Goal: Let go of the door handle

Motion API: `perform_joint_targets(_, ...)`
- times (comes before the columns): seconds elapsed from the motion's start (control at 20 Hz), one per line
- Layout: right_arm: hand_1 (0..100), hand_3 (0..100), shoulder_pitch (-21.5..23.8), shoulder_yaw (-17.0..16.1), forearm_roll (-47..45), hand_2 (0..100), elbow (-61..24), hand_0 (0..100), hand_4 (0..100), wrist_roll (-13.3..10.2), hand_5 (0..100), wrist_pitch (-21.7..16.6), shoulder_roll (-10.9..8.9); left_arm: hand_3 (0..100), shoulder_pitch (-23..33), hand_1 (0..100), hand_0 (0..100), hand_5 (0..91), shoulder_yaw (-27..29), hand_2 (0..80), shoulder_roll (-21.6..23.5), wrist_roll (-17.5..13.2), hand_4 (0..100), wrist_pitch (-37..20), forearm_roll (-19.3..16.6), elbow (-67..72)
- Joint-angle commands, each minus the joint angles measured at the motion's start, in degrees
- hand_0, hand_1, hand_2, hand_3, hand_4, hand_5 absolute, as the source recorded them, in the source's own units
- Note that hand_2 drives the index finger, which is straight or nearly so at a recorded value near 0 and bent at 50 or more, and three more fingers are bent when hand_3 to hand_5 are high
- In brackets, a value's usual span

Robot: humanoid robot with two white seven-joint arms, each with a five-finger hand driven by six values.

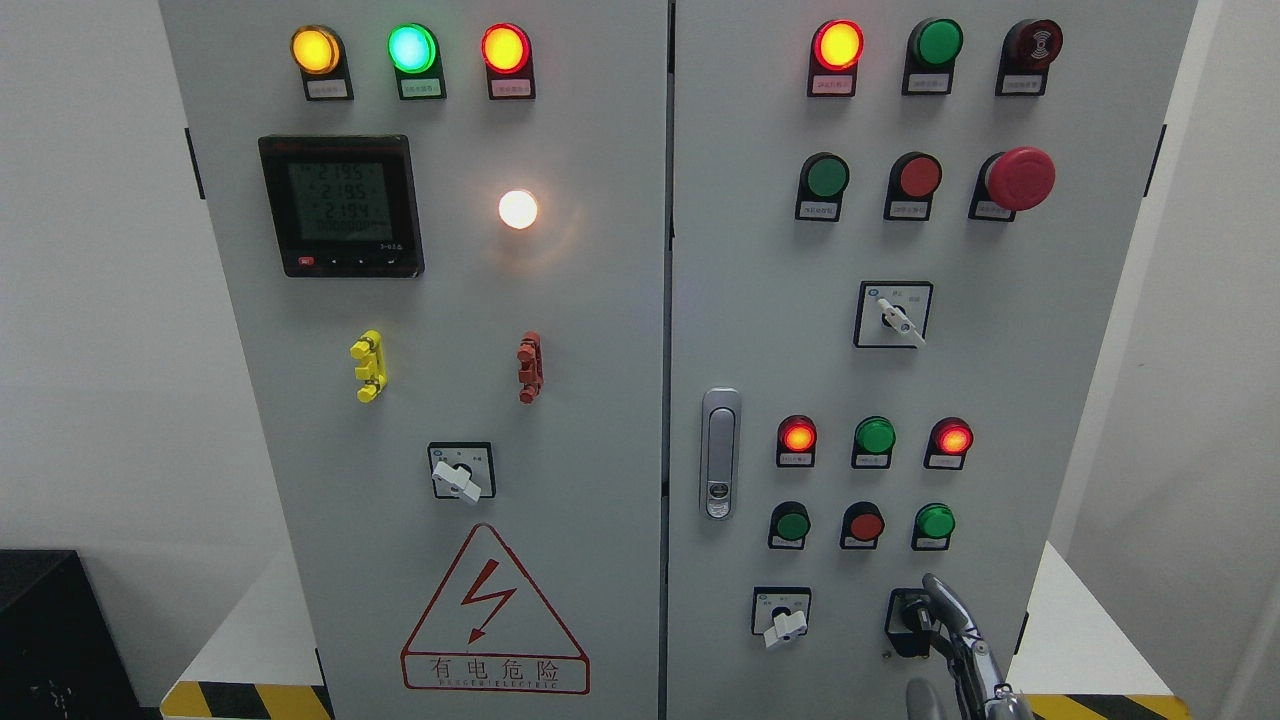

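The grey door handle (pixel 720 455) sits upright and flush in its recess at the left edge of the cabinet's right door (pixel 1000 380). My right hand (pixel 950 650) comes in at the bottom right, well to the right of and below the handle and not touching it. Its fingers (pixel 948 603) are stretched upward and hold nothing, and their tips lie over a black rotary switch (pixel 905 622). Both doors look closed. The left arm is out of view.
The right door carries lit and unlit lamps, push buttons, a red mushroom stop button (pixel 1018 178) and rotary switches (pixel 785 615). The left door (pixel 440 400) has a meter (pixel 340 205), lamps and a warning triangle (pixel 493 610). Hazard tape (pixel 245 700) marks the floor.
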Motion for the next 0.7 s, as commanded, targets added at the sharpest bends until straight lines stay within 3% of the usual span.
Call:
perform_joint_targets(0.0, 20, 46, -0.7, 4.1, 10.8, 0, -0.1, 50, 53, -1.7, 49, -0.9, 0.03, 11, 0.0, 0, 0, 0.0, 0.0, 4.5, 0.0, 0.0, 0, 0.1, 0.0, 0.0)
perform_joint_targets(0.1, 23, 53, -0.7, 6.0, 15.0, 0, 0.0, 49, 59, -3.1, 58, -0.7, 0.03, 10, 0.0, 0, 0, 0.0, 0.0, 4.5, 0.0, 0.0, 0, 0.0, 0.0, 0.0)
perform_joint_targets(0.4, 26, 54, -1.1, 10.8, 22.5, 0, 0.5, 48, 58, -3.1, 55, 0.0, 0.03, 11, 0.0, 0, 0, 0.0, 0.0, 4.5, 0.0, 0.0, 0, 0.0, 0.0, 0.0)
perform_joint_targets(0.65, 26, 58, -4.3, 14.0, 31.0, 0, 0.9, 48, 58, -3.4, 53, 4.1, 0.38, 11, 0.0, 0, 0, 0.0, 0.0, 4.5, 0.0, 0.0, 0, 0.0, 0.0, 0.0)
